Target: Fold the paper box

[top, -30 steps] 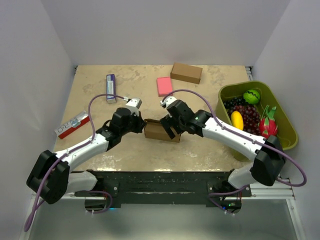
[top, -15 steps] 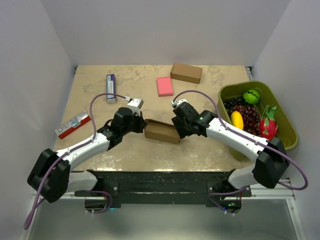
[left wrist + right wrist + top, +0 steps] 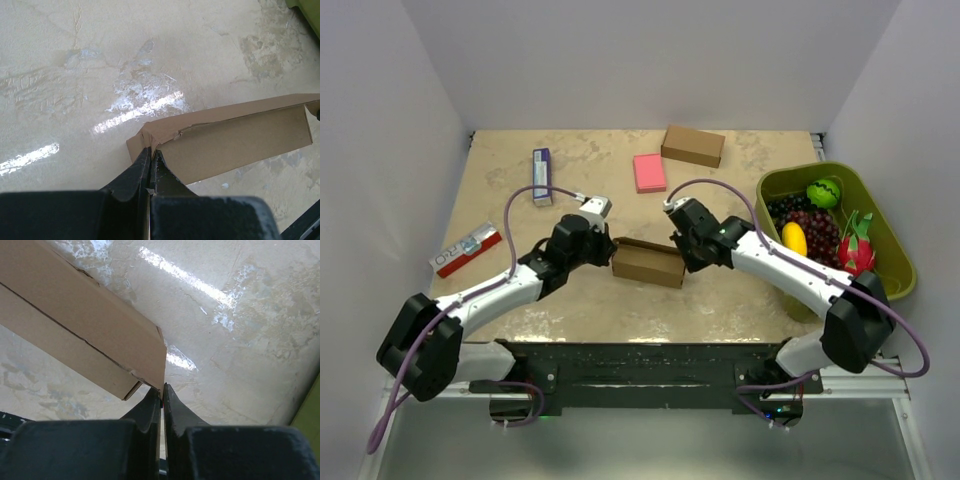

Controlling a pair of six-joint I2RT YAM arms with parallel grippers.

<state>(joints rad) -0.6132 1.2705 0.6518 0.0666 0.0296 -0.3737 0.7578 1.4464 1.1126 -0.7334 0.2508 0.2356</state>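
The left gripper (image 3: 609,249), seen from above, is closed on the left end of the paper box (image 3: 648,263), and the right gripper (image 3: 683,262) is closed at its right end. The box lies between the two, near the middle of a beige, marbled table (image 3: 740,300) shut in by plain white walls (image 3: 640,60). On the table are two brown boxes, counting the ready-made box (image 3: 693,146) at the back. There is also one pink block (image 3: 649,172), a purple-and-white packet (image 3: 542,176) and a red-and-white packet (image 3: 467,249). One green tub (image 3: 795,171) of toy fruit sits at the right.

In the left wrist view, the left gripper (image 3: 150,156) has its fingers pressed together on a crumpled corner of the paper box (image 3: 235,137). The box stretches away to the right over the glossy, reflecting table (image 3: 100,60).

In the right wrist view, the right gripper (image 3: 162,391) pinches the thin edge at the near corner of the paper box (image 3: 75,330). The box runs up and to the left from the tips, and the table (image 3: 240,340) shows streaks of glare.
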